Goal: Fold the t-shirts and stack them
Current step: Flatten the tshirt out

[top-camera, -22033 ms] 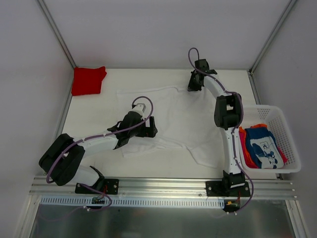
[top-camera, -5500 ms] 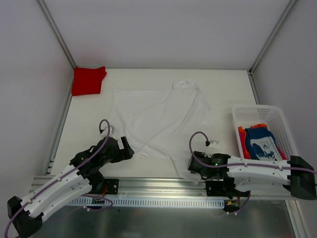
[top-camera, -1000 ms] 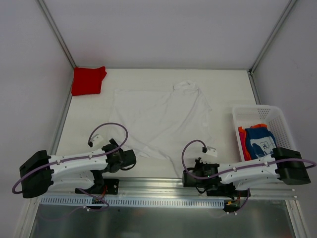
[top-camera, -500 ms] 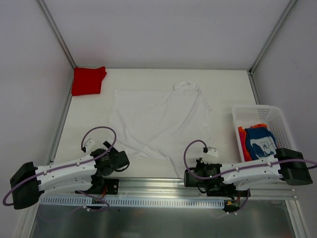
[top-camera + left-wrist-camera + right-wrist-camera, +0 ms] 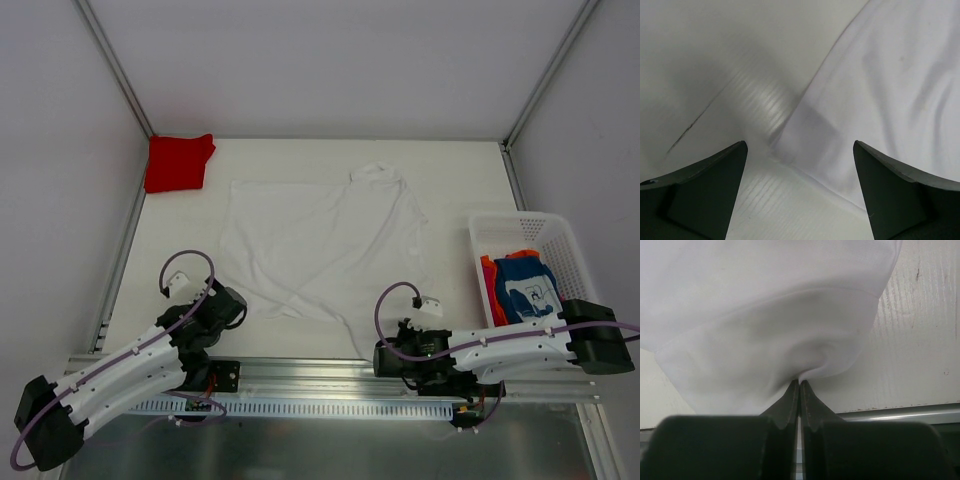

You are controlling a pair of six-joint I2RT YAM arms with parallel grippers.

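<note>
A plain white t-shirt lies spread flat across the middle of the table. Its near-left hem corner shows in the left wrist view, just ahead of my left gripper, whose jaws stand wide open with the corner between them. From above, my left gripper sits at that corner. Near the front edge my right gripper is shut on the shirt's near-right corner; a pinch of white cloth bunches at its fingertips. A folded red t-shirt lies at the far left corner.
A white mesh basket stands at the right edge, holding a blue printed t-shirt and an orange-red one. A metal rail runs along the near edge. Frame posts rise at both back corners.
My left gripper has swung left and slightly away from the rail to the shirt's near-left corner, its elbow dropping toward the front. The right gripper has stayed shut on the cloth, barely moving.
</note>
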